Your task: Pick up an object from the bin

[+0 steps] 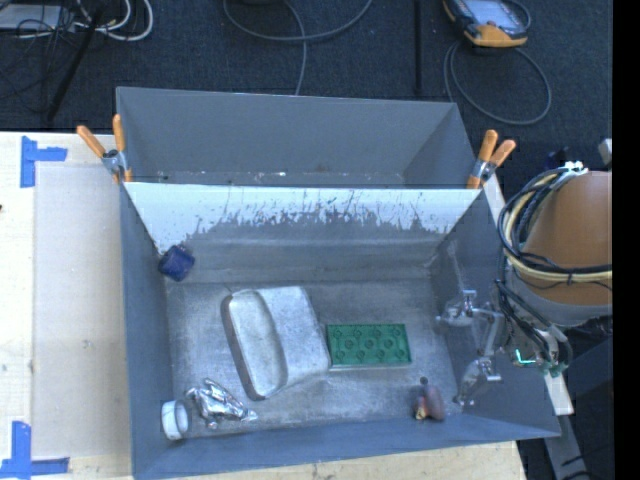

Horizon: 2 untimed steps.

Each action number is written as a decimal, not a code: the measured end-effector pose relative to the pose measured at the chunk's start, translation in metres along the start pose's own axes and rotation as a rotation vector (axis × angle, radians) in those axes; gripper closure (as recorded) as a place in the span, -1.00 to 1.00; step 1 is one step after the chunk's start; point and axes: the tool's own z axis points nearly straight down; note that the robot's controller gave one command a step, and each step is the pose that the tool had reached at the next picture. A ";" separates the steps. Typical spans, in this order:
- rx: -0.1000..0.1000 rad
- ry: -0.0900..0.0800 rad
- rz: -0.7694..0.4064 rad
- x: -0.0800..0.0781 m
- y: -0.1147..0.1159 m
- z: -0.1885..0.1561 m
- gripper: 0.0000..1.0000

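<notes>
Right now the gripper (470, 353) hangs low at the right end of the grey metal bin (300, 158), close to the right wall, with the arm's orange cover (570, 233) and its cables just outside the rim. Its two metal fingers (458, 314) stand well apart, one toward the back and one toward the front, and nothing lies between them; the claw has hold of nothing.

Nearest to it is a small dark reddish-brown piece (430, 404) on the floor in the front right corner, just beside the front finger but not between the two. A flat green studded building plate (369, 346) lies to the left of the gripper, near the middle of the floor, apart from the fingers. Touching the plate's left edge is a dull silver oblong tray (262, 342), lying at a slant.

In the front left corner sit a crumpled shiny metal thing (220, 404) and, just beside it, a small white round cap (174, 419). A small blue block (177, 262) rests against the left wall, well apart from everything else.
</notes>
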 end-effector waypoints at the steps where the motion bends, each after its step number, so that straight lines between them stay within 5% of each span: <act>1: 0.002 -0.017 0.002 -0.062 0.063 0.128 -1.00; 2: 0.002 -0.012 0.093 -0.082 0.047 0.097 -1.00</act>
